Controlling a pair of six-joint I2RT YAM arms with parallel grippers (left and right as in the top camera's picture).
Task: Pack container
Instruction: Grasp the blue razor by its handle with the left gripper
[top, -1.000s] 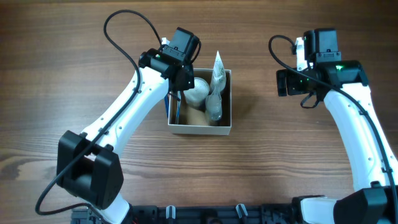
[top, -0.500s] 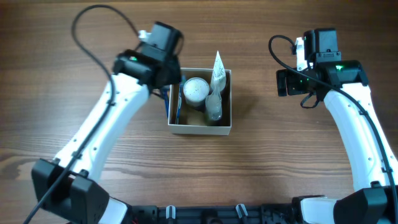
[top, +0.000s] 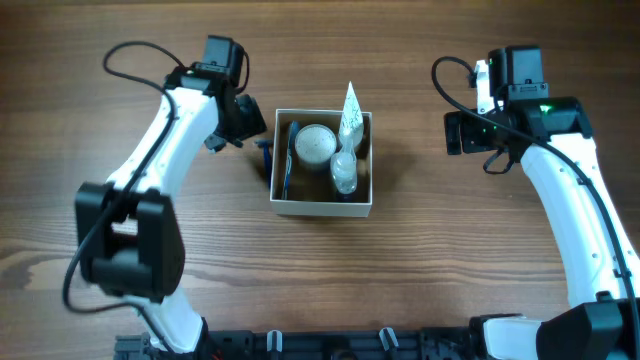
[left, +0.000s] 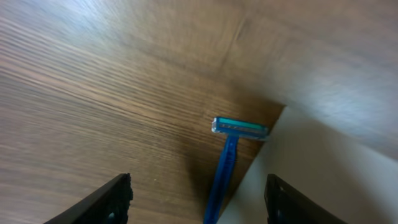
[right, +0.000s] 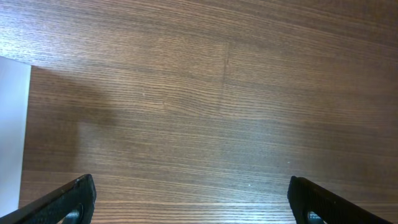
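Note:
The container (top: 322, 208), a square white box with a brown inside, stands mid-table. It holds a white-lidded jar (top: 313, 143), a pale upright tube (top: 350, 112) and a clear bottle (top: 344, 174). A blue razor (top: 264, 150) rests at the box's left wall with its head outside on the table side. In the left wrist view the razor (left: 231, 149) lies beside the white wall (left: 323, 174). My left gripper (top: 244, 126) (left: 199, 190) is open and empty, just left of the box. My right gripper (top: 458, 133) (right: 198, 198) is open and empty, right of the box.
The wooden table (top: 450, 260) runs all round the box. The box's white corner (right: 12, 124) shows at the left edge of the right wrist view. Black cables loop above both arms.
My left gripper has drawn back from over the box's left side to the table outside its left wall. The razor stays at that wall. The right arm has not moved.

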